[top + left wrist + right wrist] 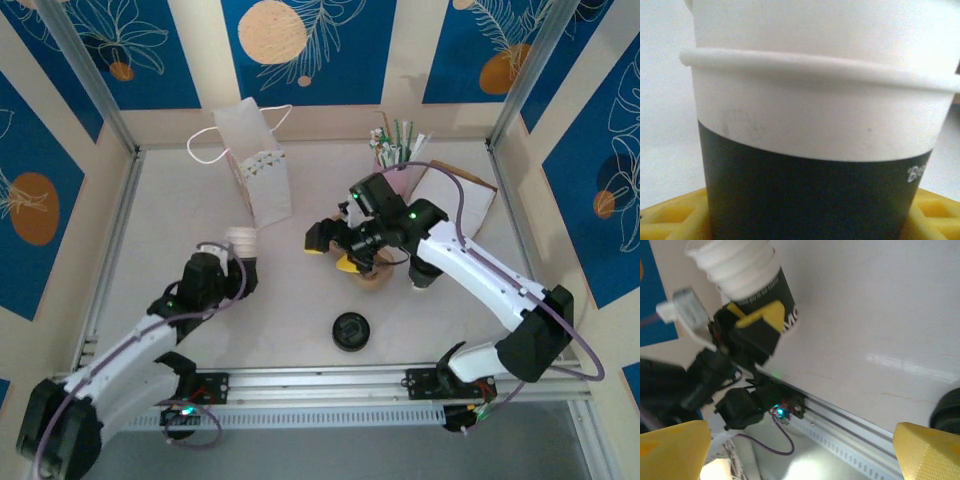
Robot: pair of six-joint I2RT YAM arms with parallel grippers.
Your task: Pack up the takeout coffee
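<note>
A stack of nested white cups with a black band is left of the table's centre. My left gripper [237,258] is shut on it. In the left wrist view the stack of cups stands close up, with the left gripper [810,220] round its black band and yellow fingers [670,215] at both lower corners. The right wrist view shows the stack of cups tilted, a yellow pad of the left gripper [757,322] pressed on the band. My right gripper [334,252] hovers open at mid-table; its fingertips [670,450] stand wide apart with nothing between them.
A white paper bag [258,170] stands upright at the back, behind the stack of cups. The pink cup of straws [397,165] and a brown-and-white box [455,200] are at the back right. A flat black lid [351,330] lies near the front rail [320,385]. A brown object [375,272] sits under the right gripper.
</note>
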